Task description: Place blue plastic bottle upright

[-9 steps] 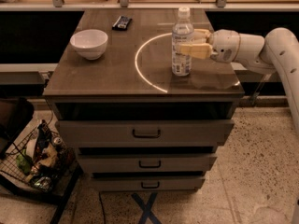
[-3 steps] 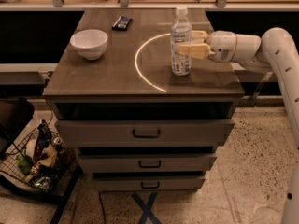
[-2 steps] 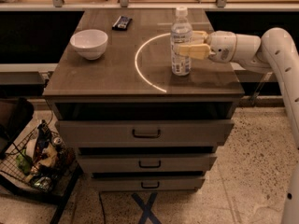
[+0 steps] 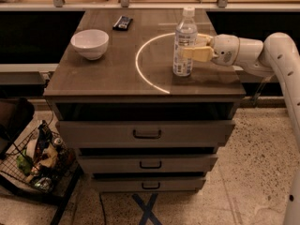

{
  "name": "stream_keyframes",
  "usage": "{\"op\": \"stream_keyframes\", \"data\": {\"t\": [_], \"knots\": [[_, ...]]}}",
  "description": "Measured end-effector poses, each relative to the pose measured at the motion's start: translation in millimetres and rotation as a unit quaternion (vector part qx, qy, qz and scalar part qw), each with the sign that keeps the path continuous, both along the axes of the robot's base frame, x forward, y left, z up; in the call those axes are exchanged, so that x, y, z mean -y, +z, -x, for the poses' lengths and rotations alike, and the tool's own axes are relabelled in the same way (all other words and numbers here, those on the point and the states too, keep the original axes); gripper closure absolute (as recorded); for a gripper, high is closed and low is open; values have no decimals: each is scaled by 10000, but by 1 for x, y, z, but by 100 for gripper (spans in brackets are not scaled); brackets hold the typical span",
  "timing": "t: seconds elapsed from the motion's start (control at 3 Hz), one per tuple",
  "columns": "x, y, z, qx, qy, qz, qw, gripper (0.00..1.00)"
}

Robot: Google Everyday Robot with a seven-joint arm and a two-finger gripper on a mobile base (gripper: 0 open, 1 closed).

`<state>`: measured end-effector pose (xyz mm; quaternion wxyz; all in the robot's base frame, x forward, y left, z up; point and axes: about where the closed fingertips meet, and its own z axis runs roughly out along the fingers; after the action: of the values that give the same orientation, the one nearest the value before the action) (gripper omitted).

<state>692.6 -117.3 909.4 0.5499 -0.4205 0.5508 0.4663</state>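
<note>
Clear thin plastic is making the blue plastic bottle (image 4: 184, 35) light, slippery and easily crushed; the gripper (image 4: 191, 53) is clasping its midsection, the sensible hold, standing upright on the cabinet top (image 4: 103, 76).

No legible text, brand or number anywhere. Printed label (image 4: 182, 65) on blue plastic bottle (image 4: 185, 34): white and blue, wording too small to read. Gripper (image 4: 190, 53) clamped on bottle mid-height, reaching in from right.
</note>
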Motion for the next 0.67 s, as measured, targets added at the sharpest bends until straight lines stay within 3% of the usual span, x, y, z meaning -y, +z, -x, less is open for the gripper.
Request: {"op": "stream_keyframes", "data": {"t": [0.33,0.67], "knots": [[0,0,0,-1,-1,-1,10000,100],[0,0,0,-1,0,-1,10000,84]]}}
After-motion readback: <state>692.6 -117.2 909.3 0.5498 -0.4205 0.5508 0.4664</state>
